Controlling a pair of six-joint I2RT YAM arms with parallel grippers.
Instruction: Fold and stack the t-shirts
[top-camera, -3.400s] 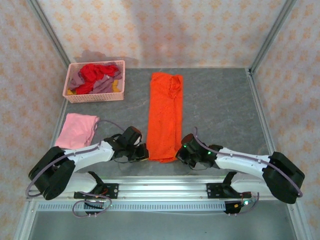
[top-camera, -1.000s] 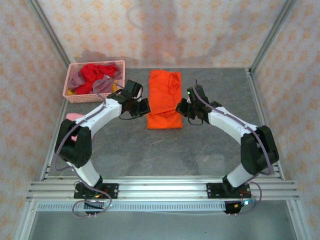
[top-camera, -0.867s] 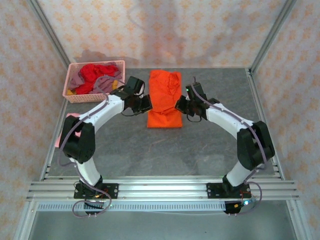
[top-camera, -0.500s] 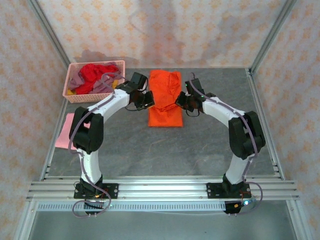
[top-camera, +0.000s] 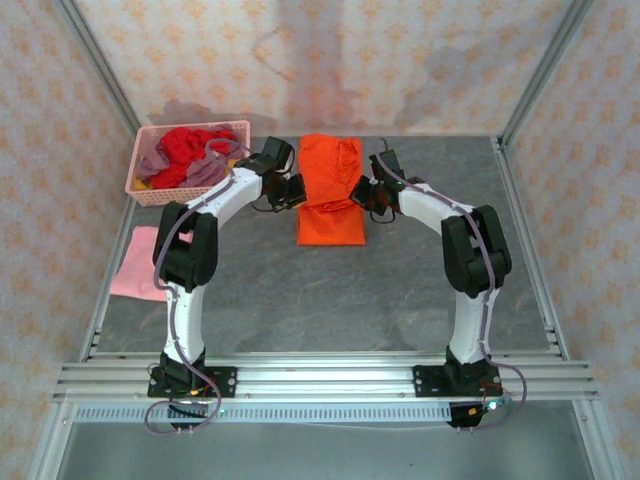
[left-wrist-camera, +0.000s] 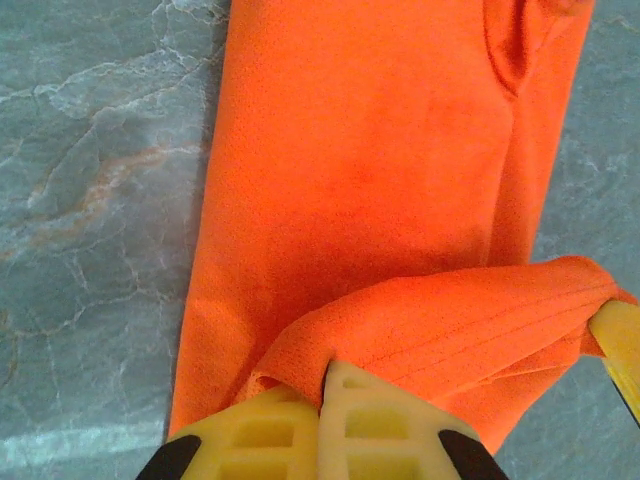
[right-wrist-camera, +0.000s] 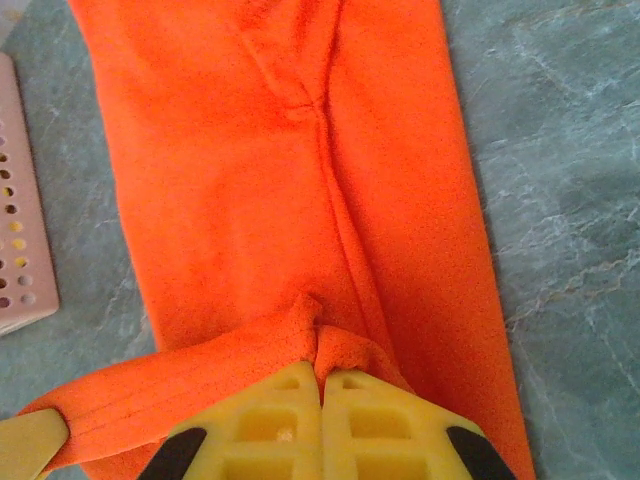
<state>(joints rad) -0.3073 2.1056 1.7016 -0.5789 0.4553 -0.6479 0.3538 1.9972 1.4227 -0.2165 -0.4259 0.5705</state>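
- Pinching the raised hem of the bright orange soft cloth t-shirt (top-camera: 330, 195), left end effector (left-wrist-camera: 325, 372) and right end effector (right-wrist-camera: 320, 378) clamped on opposite corners.
- Lay lengthwise on the grey marbled bench (top-camera: 400, 290), collar end straight beyond both, equally near.

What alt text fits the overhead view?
The left hand and right hand each pinch a side of an orange t-shirt, folded over itself on a grey table. A pink basket of clothes sits far left, a pink shirt nearer.

A lab test cell: patterned curtain walls (top-camera: 330, 60), aluminium frame rail (top-camera: 330, 378), grey table (top-camera: 420, 290).
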